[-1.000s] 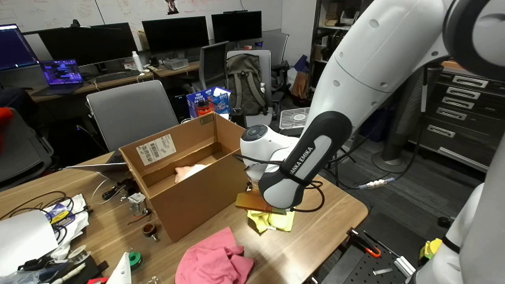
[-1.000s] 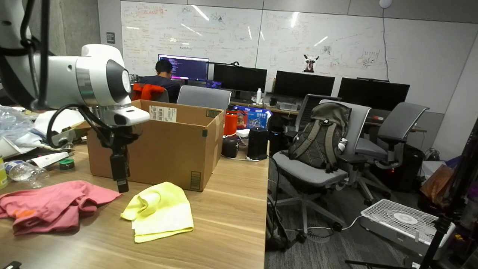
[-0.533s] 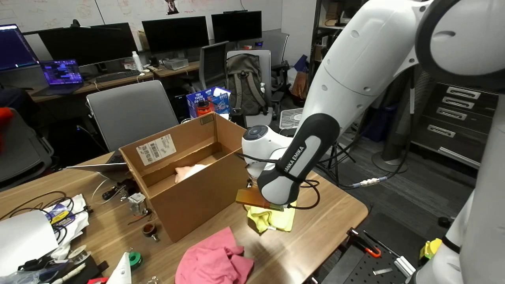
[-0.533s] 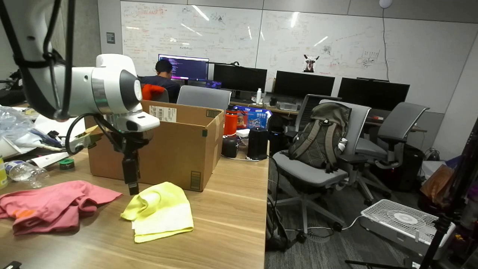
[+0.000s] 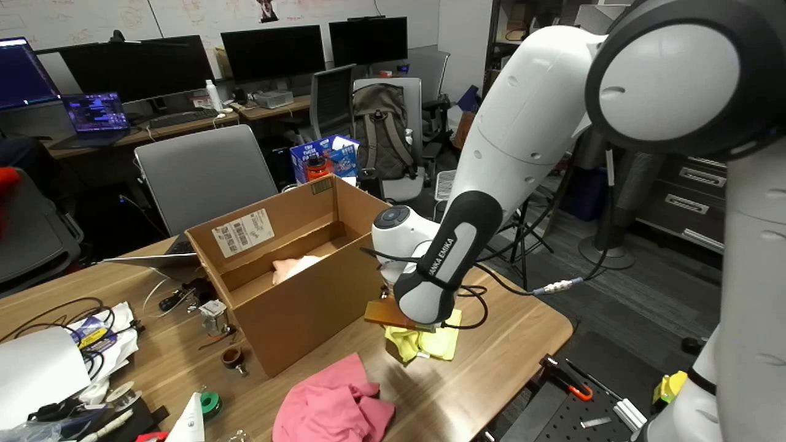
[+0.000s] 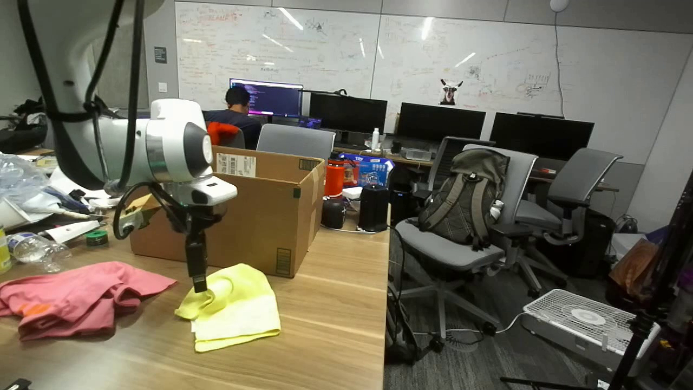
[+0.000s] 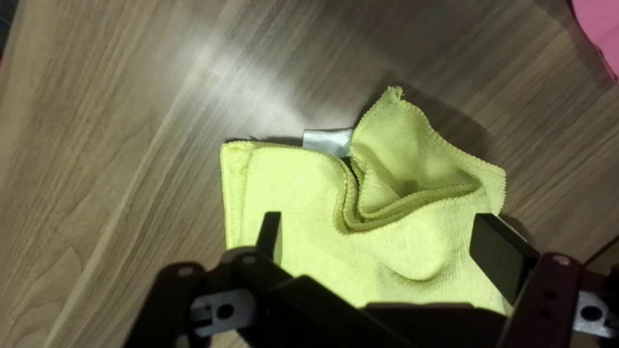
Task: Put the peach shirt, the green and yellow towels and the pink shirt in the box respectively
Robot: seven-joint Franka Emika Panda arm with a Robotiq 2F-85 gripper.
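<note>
Gripper (image 7: 379, 237) over yellow towel (image 7: 309, 193) w/ jaws spread apart; contact hard to tell. Towel's btwn box (image 5: 313, 313) & robot-side edge of table (image 5: 509, 325), nearer its corner than pink shirt (image 5: 334, 399). Peach shirt (image 5: 285, 269) in box.

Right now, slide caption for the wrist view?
Open gripper over the folded yellow towel, white tag showing, on a wood-grain table; part of the pink shirt at upper right.

Yellow towel (image 6: 235, 309), pink shirt (image 6: 89, 295), peach shirt (image 5: 285, 269), brown box (image 6: 257, 222), black gripper (image 7: 376, 234), wood-grained table (image 6: 335, 309).
</note>
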